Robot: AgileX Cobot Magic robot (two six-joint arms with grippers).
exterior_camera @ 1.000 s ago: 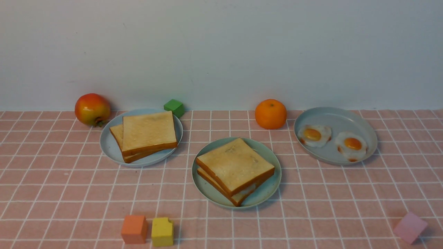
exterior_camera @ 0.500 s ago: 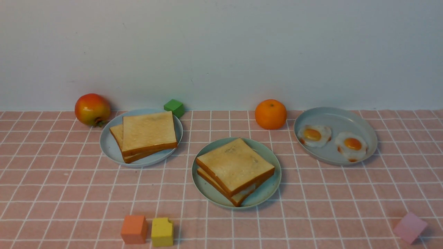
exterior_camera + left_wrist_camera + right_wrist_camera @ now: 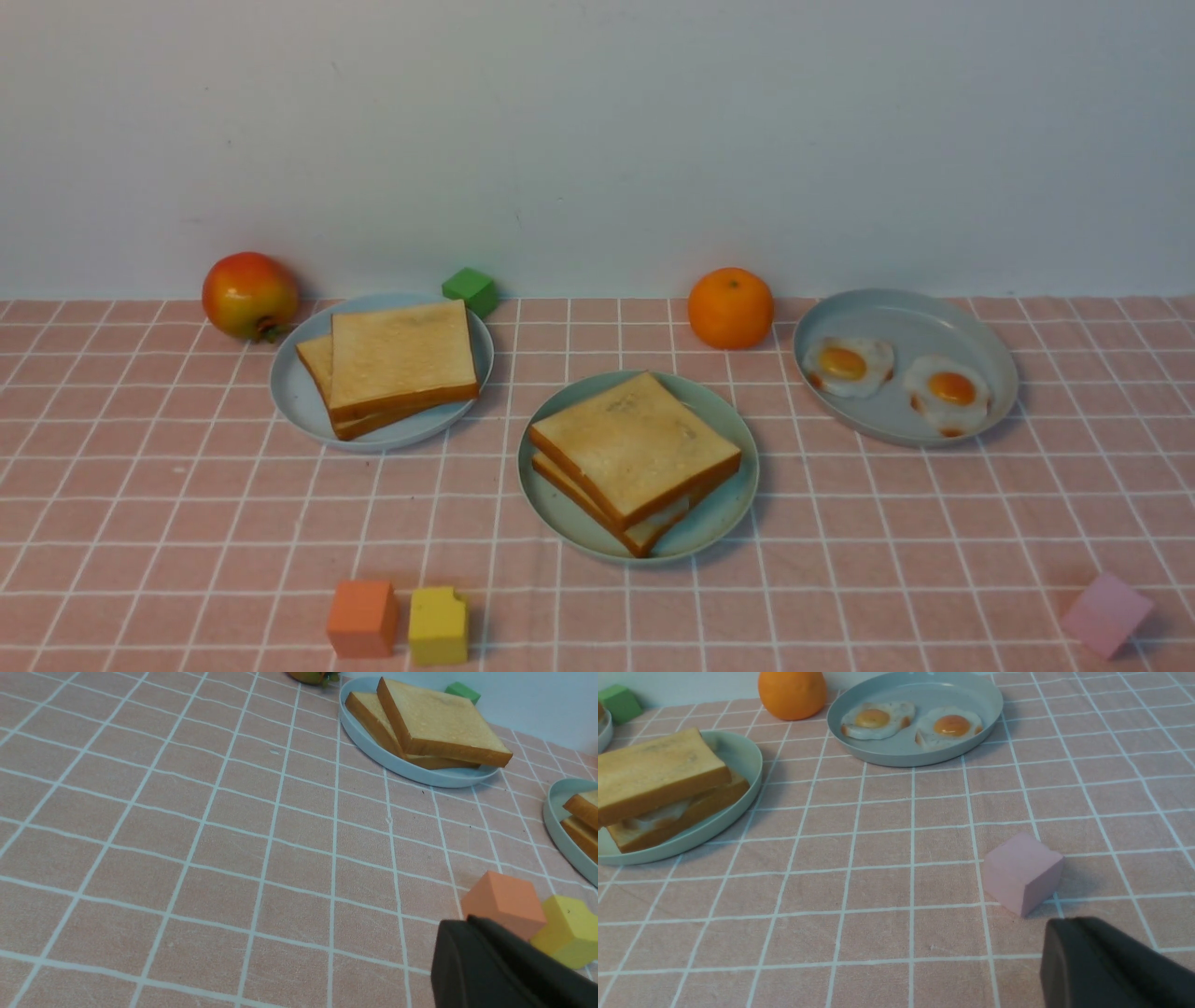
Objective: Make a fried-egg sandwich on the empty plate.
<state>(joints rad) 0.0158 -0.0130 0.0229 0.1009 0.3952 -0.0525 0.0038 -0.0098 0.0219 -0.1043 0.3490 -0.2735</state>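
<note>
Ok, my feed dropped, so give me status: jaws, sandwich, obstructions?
Both arms above table height, jaws empty: left shut, right unreadable. Fried-egg sandwich assembled on the mint-green plate, egg white showing between slices. Nothing in the way.

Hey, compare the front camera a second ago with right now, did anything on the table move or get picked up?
Nothing visibly changed. The fried-egg sandwich sits on the mint-green plate as before, the plain toast stack, two fried eggs and the blocks are where they were, and neither arm shows in the front view.
</note>
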